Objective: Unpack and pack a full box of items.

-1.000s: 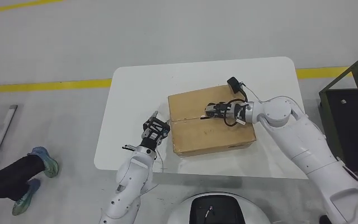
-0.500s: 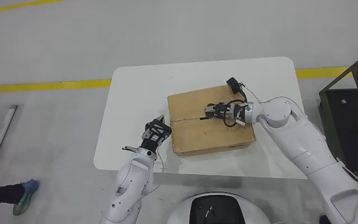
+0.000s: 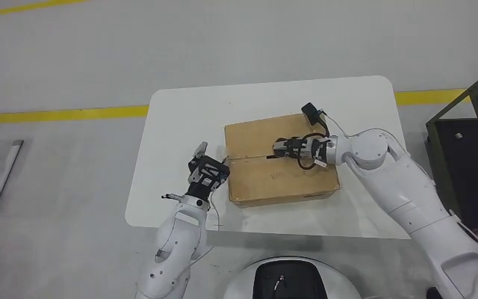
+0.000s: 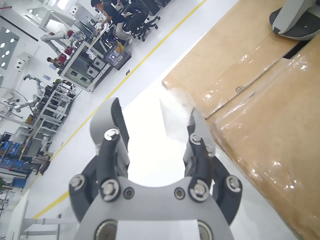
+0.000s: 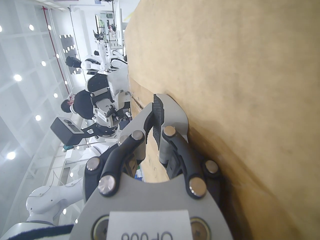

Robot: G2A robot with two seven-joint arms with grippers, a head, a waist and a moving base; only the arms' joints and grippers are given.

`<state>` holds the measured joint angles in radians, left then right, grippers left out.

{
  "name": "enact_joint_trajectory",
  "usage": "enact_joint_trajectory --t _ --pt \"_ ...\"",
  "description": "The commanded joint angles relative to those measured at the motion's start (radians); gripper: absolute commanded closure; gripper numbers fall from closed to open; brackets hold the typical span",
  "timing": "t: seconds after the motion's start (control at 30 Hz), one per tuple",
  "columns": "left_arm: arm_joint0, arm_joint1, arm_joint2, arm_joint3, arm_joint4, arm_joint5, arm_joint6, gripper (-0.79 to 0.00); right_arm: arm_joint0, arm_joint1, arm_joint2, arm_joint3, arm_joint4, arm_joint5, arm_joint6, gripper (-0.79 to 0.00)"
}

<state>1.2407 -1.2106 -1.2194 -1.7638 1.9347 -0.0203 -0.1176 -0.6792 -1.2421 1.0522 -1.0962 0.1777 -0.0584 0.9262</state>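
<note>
A closed brown cardboard box (image 3: 254, 138) lies in the middle of the white table (image 3: 179, 127), with clear tape over its centre seam. My right gripper (image 3: 275, 149) rests on top of the box at the seam, shut with nothing visible between its pads (image 5: 153, 112). In the left wrist view the seam gapes dark beside a right finger (image 4: 292, 18). My left gripper (image 3: 211, 158) is open by the box's left end; in the left wrist view (image 4: 157, 123) one finger is at the taped end of the seam (image 4: 262, 126).
Bare table surface lies left of the box and behind it. A dark green frame (image 3: 450, 142) stands off the table's right edge. A yellow line (image 3: 75, 113) runs across the floor behind the table.
My left gripper has shifted a little along the box's left end, away from the table's front edge. My right gripper has stayed on the seam. A person's feet have left the floor at left.
</note>
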Motion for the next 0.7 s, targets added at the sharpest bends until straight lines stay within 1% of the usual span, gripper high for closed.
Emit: enact_joint_trajectory --t 0.0,0.2,0.33,0.47,0.67 --pt "-0.005 -0.002 0.005 0.004 0.006 0.008 0.004 -0.785 0.001 -0.001 -0.002 0.003 0.000 -0.001 0.000 0.000" --pt "-0.017 -0.009 0.012 0.014 0.030 0.048 0.003 -0.785 0.001 -0.002 -0.003 0.007 0.005 -0.003 -0.002 0.000" --pt "-0.048 -0.019 0.026 0.030 0.031 0.083 -0.024 -0.785 0.001 -0.003 -0.005 0.003 0.004 -0.002 -0.002 0.000" --pt "-0.070 -0.028 0.048 0.029 0.034 0.082 -0.043 -0.785 0.002 -0.004 -0.011 -0.003 0.000 0.000 -0.004 0.000" --pt "-0.081 -0.034 0.064 0.018 0.066 0.069 -0.052 -0.785 0.006 -0.006 -0.018 -0.011 -0.016 0.002 -0.011 0.000"
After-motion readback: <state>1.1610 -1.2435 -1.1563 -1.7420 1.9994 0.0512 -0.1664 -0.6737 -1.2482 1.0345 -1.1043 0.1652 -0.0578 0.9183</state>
